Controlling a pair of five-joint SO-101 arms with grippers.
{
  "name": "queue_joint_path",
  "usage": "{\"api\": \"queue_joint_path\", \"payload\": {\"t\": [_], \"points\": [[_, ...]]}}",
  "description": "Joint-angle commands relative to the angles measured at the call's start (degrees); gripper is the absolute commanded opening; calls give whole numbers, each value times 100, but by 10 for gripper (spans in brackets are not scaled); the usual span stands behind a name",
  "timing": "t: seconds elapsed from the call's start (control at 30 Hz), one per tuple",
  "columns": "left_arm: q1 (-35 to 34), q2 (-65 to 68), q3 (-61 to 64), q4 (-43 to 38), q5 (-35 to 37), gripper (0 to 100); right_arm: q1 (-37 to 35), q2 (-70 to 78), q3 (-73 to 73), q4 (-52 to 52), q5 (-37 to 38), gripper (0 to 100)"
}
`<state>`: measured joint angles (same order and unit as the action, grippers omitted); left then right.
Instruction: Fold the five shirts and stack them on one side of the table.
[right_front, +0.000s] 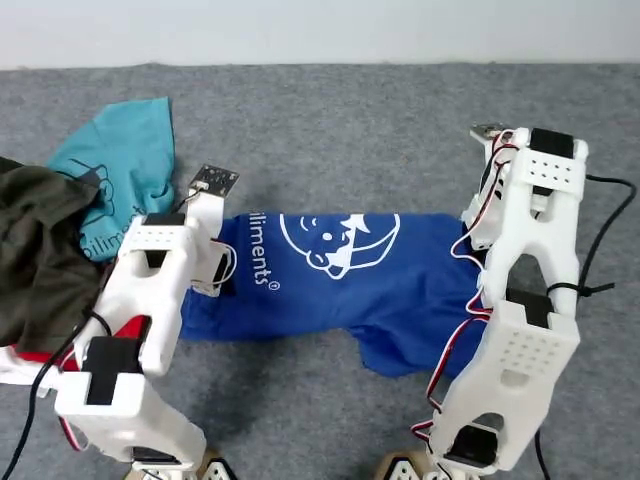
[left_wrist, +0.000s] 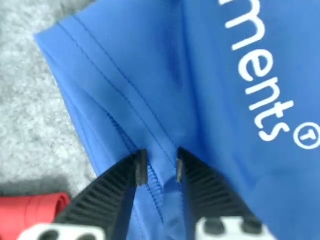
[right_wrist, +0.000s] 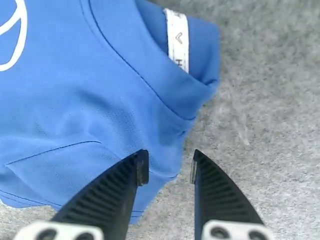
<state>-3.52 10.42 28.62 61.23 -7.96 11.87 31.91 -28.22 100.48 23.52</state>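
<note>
Blue shirt (right_front: 340, 280) is laid flat at table centre, print up, btwn the two arms, w/ hem to the left & collar to the right. Left gripper (left_wrist: 159, 166) is set down on the hem edge. Its jaws are parted a little, w/ a stitched ridge of blue fabric seen btwn the tips. Right gripper (right_wrist: 167, 167) is held at the collar end, jaws open, one tip over the fabric & the other over bare grey table (right_front: 350, 110); nothing is gripped. Teal shirt (right_front: 120, 165) is bunched at far left, partly covered by a dark olive shirt (right_front: 40, 250) heaped beside it. Red cloth (left_wrist: 30, 210) is seen just left of the blue hem.
</note>
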Motion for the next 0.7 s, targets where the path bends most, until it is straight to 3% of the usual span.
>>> {"api": "queue_joint_path", "payload": {"t": [0.0,0.23,0.67], "points": [[-97,44,-13,97,-26,107,22,-312,-185,233,-70,151],[-114,35,-127,422,-35,107,57,-312,-176,233,-70,151],[-1134,44,-391,510,-642,107,4,-312,-176,233,-70,151]]}}
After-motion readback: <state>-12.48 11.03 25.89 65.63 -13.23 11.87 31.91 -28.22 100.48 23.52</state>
